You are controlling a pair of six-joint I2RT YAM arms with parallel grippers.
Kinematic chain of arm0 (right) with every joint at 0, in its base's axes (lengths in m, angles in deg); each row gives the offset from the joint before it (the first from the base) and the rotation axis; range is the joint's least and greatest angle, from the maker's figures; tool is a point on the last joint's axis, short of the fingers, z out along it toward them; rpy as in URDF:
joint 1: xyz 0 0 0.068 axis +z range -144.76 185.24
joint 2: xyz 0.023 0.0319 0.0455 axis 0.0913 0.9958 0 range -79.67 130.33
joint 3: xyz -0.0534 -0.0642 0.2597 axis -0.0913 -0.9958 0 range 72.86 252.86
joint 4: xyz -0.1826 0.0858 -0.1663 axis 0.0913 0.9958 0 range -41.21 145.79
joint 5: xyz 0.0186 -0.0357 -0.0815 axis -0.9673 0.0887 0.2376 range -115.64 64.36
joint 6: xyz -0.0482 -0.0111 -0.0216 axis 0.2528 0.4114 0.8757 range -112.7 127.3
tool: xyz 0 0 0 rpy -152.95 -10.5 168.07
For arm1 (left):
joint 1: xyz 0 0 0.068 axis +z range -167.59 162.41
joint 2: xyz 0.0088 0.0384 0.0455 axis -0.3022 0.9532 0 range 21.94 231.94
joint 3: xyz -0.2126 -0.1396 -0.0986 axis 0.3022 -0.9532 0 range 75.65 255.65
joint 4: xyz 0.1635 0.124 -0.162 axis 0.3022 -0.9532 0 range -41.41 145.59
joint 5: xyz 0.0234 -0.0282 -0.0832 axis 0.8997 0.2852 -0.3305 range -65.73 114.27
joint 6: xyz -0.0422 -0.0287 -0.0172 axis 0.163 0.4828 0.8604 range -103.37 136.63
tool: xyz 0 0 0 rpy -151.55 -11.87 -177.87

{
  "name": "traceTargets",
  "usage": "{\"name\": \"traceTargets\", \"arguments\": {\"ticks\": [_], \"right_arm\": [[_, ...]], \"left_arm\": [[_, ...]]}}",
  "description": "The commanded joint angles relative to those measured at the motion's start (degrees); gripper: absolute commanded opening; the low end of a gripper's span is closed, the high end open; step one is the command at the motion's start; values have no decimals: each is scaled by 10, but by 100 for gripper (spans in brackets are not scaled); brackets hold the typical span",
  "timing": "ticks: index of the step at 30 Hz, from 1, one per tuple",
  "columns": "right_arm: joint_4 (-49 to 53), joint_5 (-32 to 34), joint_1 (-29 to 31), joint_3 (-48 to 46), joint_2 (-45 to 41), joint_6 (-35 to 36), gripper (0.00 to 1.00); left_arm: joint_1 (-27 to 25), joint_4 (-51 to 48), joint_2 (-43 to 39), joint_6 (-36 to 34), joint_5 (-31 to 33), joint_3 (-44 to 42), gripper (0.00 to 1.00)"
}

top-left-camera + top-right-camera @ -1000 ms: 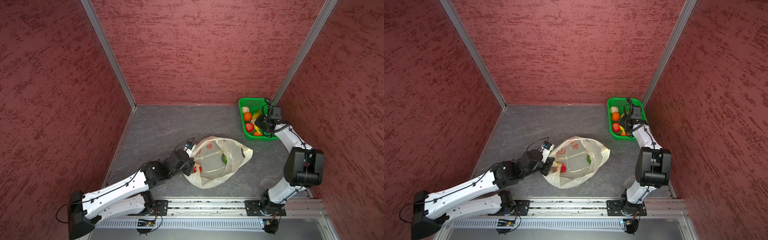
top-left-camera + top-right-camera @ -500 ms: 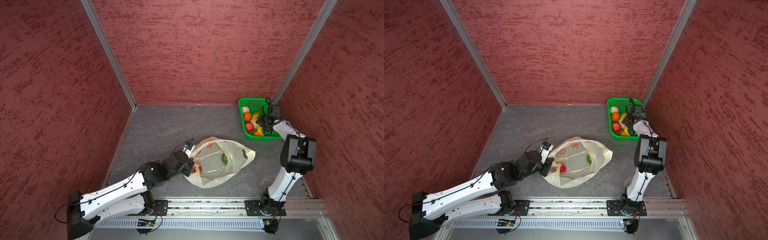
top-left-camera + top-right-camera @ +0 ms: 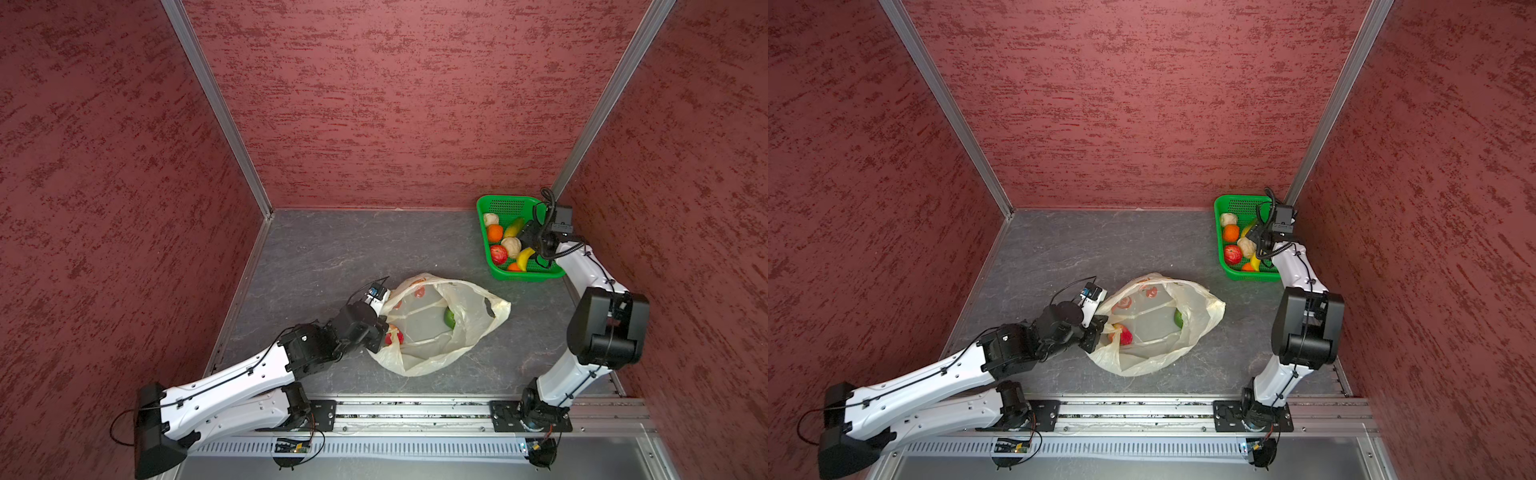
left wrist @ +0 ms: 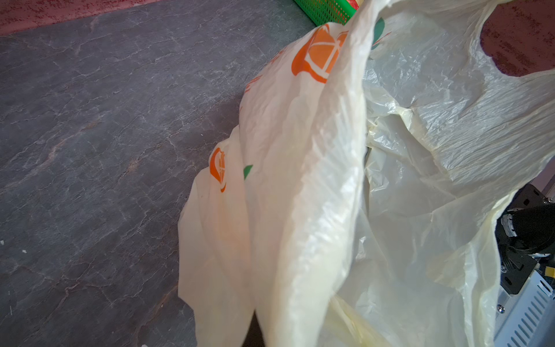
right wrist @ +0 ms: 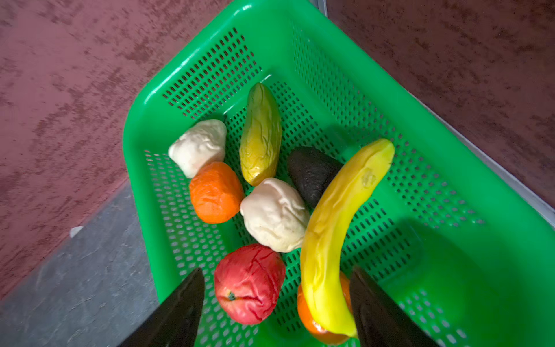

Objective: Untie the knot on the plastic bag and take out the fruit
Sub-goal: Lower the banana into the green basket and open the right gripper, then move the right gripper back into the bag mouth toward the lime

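Observation:
The pale-yellow plastic bag (image 3: 440, 345) (image 3: 1154, 357) lies mid-floor with its mouth spread open; no knot shows. Inside it are a green round fruit (image 3: 449, 318) (image 3: 1178, 319) and a red apple (image 3: 394, 336) (image 3: 1124, 334). My left gripper (image 3: 376, 328) (image 3: 1098, 330) is shut on the bag's rim; in the left wrist view the plastic bag (image 4: 300, 180) hides the jaws. My right gripper (image 3: 527, 240) (image 3: 1255, 240) (image 5: 276, 270) hangs open over the green basket (image 5: 450, 150), holding nothing. A banana (image 5: 336, 234) and a red apple (image 5: 249, 284) lie beneath its fingers.
The basket (image 3: 507, 205) (image 3: 1241, 201) sits in the back right corner against the red walls. It also holds an orange (image 5: 216, 192), a mango (image 5: 260, 135), a dark avocado (image 5: 310, 172) and two cream lumps. A metal rail (image 3: 415, 415) runs along the front.
My right gripper has opened above the basket, and the banana now lies loose among the fruit. The right arm's elbow has shifted. The left gripper keeps its hold on the bag.

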State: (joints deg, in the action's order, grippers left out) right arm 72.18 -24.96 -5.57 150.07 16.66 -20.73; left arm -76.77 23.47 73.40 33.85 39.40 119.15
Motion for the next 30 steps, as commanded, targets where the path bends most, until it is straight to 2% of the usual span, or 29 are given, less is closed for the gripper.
{"name": "traceTargets", "arguments": {"ticks": [1, 7, 10, 16, 22, 30], "right_arm": [[29, -25, 13, -11, -47, -1, 81], [84, -54, 82, -26, -127, -20, 85], [117, -63, 135, -24, -186, -43, 85], [206, -67, 261, 12, -248, -84, 86], [276, -56, 399, 41, -271, -119, 86], [314, -19, 577, 75, -267, -176, 86]], "left_arm": [[-3, 8, -1, -6, 3, 5, 0], [-6, 18, 0, -15, -1, 10, 0], [-7, 26, 4, -21, -8, 15, 0], [-12, 33, 14, -26, -16, 28, 0], [-12, 33, 6, -26, -16, 28, 0], [-12, 11, 0, -27, -25, 36, 0]]}}
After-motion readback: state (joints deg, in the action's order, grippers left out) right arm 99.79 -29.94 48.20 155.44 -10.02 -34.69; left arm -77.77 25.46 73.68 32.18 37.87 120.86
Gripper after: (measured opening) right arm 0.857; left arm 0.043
